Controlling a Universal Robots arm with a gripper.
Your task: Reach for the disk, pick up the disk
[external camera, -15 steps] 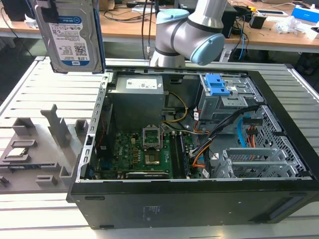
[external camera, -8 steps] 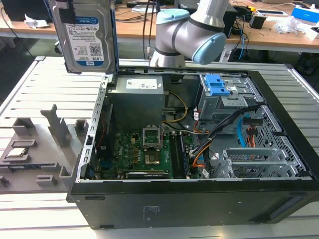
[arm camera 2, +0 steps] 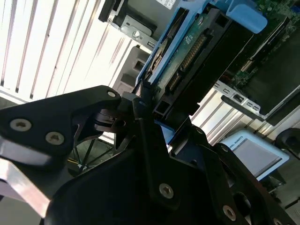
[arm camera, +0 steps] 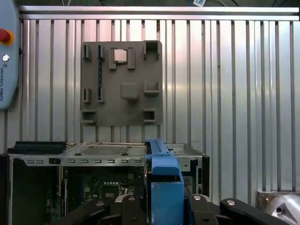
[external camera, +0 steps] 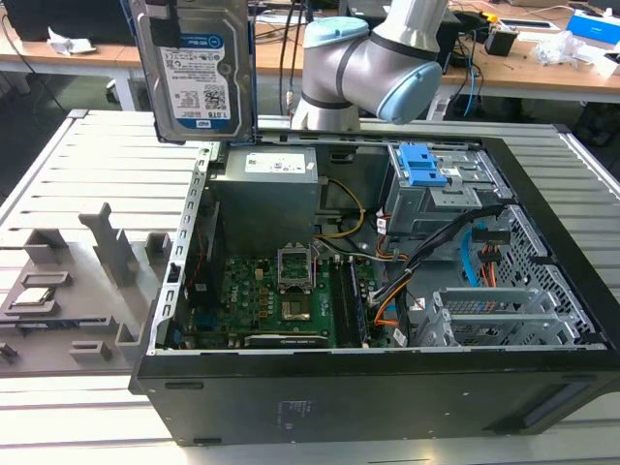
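The reach is over and the pick-up looks all but complete: the disk (external camera: 194,68) hangs in the air, upright with its label facing the camera, above the rear corner of the open computer case (external camera: 387,387) on the exterior view's left, touching neither the case nor the desk (external camera: 58,174). In the second wrist view the gripper (arm camera 2: 145,108) has its jaws clamped on the drive's edge, against the blue rail frame beside the connector end of the disk (arm camera 2: 187,51); in the first wrist view the blue frame (arm camera: 164,178) sits squeezed between the black jaws. Since the hold is on a narrow edge of a flat, fairly heavy part, any further motion probably calls for a firm clamp and a path that keeps the drive off the case wall. The case lies on its side with the panel off, holding a green motherboard (external camera: 281,300), a grey power supply (external camera: 266,194), loose cables and a drive cage (external camera: 436,199) topped with blue clips (external camera: 421,165). Beside it on the desk, a grey fixture plate (external camera: 87,320) carries a small square chip (external camera: 34,296) in one recess and a long, thin memory stick in another; its other slots look vacant.
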